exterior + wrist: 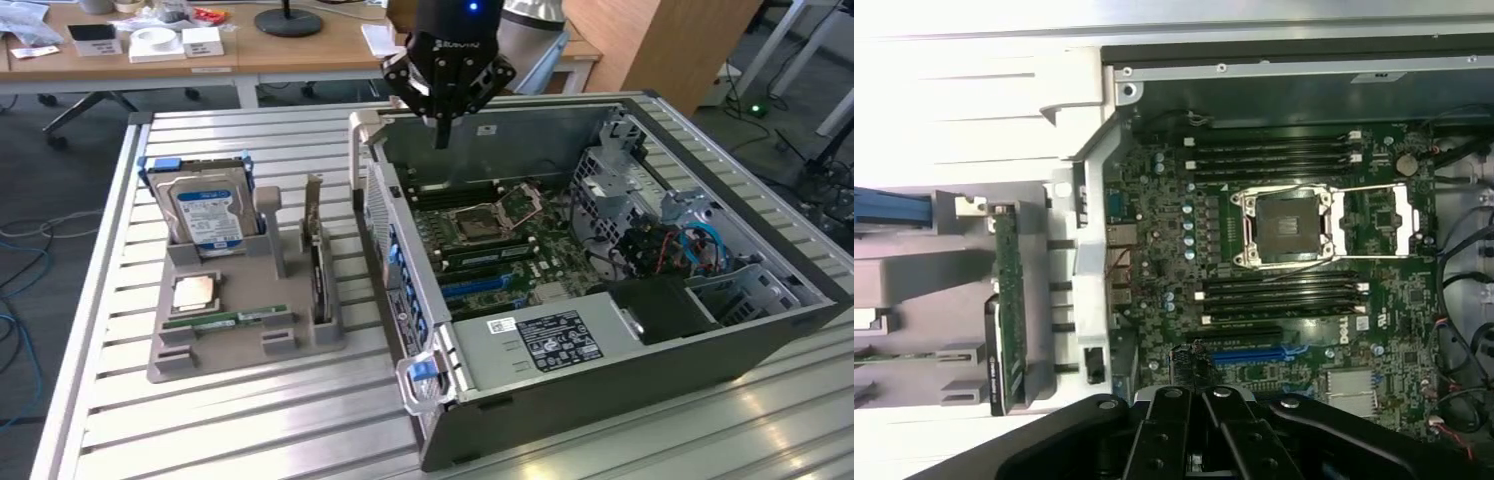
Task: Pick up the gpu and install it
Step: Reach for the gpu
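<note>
On the slatted desk (200, 430), a grey holder (220, 352) carries a memory stick (240, 320), a processor chip (195, 291) and, behind them, a hard drive (207, 215). The gpu (318, 265) stands on edge in the holder's slot, just beside the open computer case (601, 385). Farther back, the claw (441, 135) hangs over the motherboard (487, 255), fingers together, gripping nothing.

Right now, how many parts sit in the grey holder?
4: hard drive upright, far end; gpu on edge beside the case; processor chip lying flat; memory stick on its long edge. Others may hide.
</note>
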`<state>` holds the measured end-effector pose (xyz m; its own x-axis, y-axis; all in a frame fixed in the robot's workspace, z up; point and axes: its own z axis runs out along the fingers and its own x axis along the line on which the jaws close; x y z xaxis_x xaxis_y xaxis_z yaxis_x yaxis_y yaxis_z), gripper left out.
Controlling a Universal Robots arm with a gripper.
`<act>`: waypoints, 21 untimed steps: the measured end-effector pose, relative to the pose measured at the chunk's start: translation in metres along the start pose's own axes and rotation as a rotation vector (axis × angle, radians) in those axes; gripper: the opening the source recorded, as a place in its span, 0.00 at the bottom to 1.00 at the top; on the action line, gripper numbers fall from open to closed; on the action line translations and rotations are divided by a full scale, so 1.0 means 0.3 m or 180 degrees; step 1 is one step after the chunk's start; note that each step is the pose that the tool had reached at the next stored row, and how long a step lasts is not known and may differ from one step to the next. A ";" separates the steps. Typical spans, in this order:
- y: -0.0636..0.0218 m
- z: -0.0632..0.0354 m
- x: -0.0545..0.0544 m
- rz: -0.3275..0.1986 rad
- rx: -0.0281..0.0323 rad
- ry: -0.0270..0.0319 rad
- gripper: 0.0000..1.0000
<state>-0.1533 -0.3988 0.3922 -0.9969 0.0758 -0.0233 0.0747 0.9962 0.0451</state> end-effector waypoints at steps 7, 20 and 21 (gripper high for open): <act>-0.006 0.000 0.081 0.0005 0.0000 0.0000 0.11; -0.015 -0.001 0.213 0.0019 0.0000 -0.0001 0.11; -0.016 -0.001 0.222 0.0020 0.0000 -0.0001 0.11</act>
<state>-0.2201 -0.3985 0.3906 -0.9964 0.0819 -0.0233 0.0808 0.9957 0.0451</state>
